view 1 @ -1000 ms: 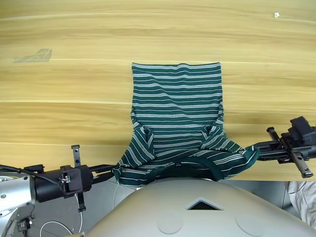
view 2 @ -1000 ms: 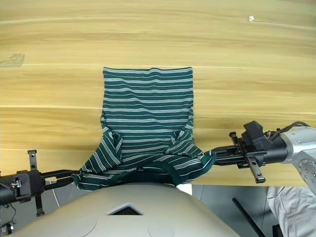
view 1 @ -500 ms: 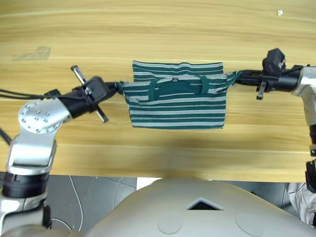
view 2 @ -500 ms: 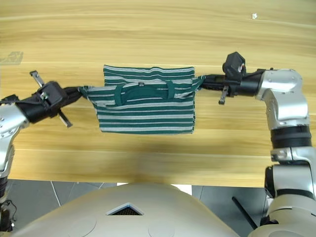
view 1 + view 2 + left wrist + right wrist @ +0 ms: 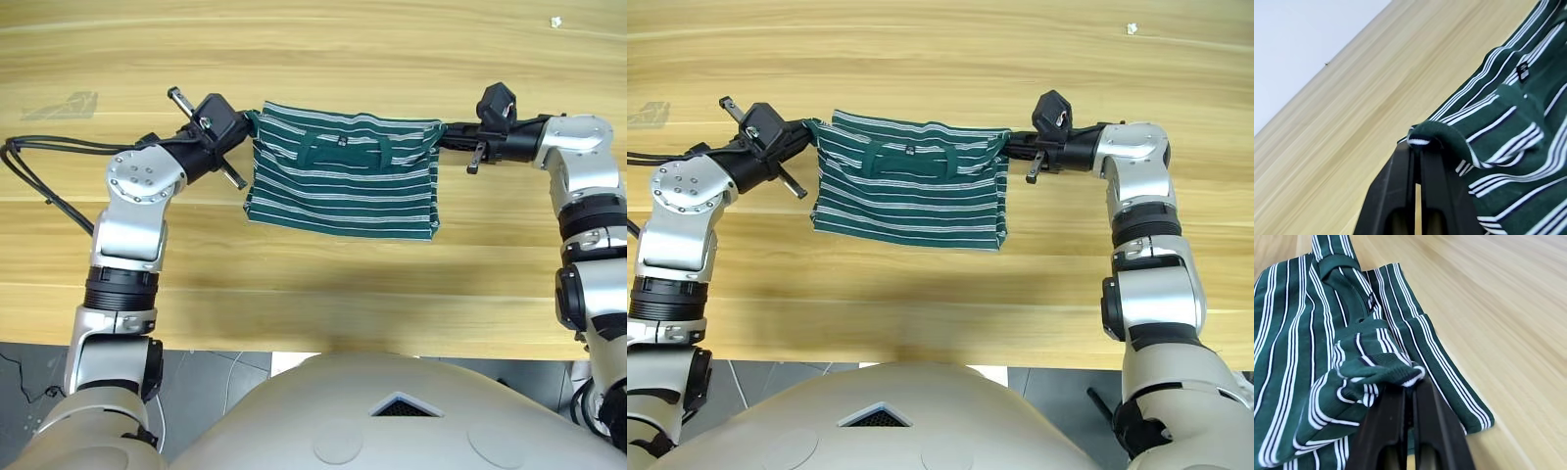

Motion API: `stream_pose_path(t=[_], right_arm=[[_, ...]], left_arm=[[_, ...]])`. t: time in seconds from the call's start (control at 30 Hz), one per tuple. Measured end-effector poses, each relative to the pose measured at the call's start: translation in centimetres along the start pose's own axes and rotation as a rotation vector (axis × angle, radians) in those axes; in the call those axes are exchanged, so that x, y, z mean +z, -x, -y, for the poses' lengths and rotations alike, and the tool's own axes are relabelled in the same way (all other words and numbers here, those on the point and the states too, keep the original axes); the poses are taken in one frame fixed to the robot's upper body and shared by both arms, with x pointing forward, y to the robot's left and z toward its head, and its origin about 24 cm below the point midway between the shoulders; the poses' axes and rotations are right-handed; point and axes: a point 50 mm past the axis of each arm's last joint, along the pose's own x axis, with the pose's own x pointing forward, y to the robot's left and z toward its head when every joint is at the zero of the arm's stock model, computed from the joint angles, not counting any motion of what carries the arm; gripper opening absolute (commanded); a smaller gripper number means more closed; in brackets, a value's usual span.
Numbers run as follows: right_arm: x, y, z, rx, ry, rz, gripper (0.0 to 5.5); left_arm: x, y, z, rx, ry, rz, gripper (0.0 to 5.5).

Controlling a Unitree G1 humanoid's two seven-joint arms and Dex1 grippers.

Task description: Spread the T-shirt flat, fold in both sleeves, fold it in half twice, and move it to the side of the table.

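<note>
The green T-shirt with white stripes [image 5: 343,191] lies folded in half on the wooden table [image 5: 313,284], its collar side laid over at the far edge. My left gripper [image 5: 250,125] is shut on the shirt's far left corner; the pinched cloth [image 5: 1425,134] bunches over its fingers [image 5: 1400,186]. My right gripper [image 5: 443,132] is shut on the far right corner, where the cloth [image 5: 1381,367] bunches between its fingers [image 5: 1432,431]. The shirt's neckline and label [image 5: 341,143] face up between the two grippers.
A faint grey mark [image 5: 65,106] sits on the table at the far left. A small white scrap [image 5: 555,22] lies at the far right. Bare wood surrounds the shirt on all sides, and the table's near edge [image 5: 313,345] runs well below it.
Both grippers have carried the shirt's near end from the table's front edge up and over to its far edge, folding the shirt in half. In the last half second they moved farther away.
</note>
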Motion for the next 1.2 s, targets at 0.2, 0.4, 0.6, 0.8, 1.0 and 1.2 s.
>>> stream_pose_path(t=[0.2,0.4,0.6,0.8,1.0,1.2], right_arm=[[-0.9,-0.2,0.7,-0.127,-0.027,-0.029,0.89],[-2.5,0.1,1.6,-0.386,0.021,-0.155,1.89],[-1.5,-1.0,1.6,-0.457,0.130,-0.101,3.00],[1.0,-2.5,0.1,-0.363,0.353,0.097,3.21],[-1.0,-4.9,-1.5,-0.257,0.674,-0.182,3.21],[0.2,-7.0,-1.0,-0.248,1.020,-0.321,3.21]], left_arm=[[-1.5,-1.7,-1.2,0.145,0.096,0.018,1.31],[-3.5,-1.8,-1.7,0.257,0.192,0.009,2.18],[-4.3,-1.7,-0.7,0.257,0.219,0.028,3.13],[-3.5,-0.1,-0.9,0.337,0.195,0.105,3.37],[-1.4,0.5,-0.4,0.344,0.152,0.180,3.37],[-0.4,0.2,0.3,0.327,0.141,0.208,3.37]])
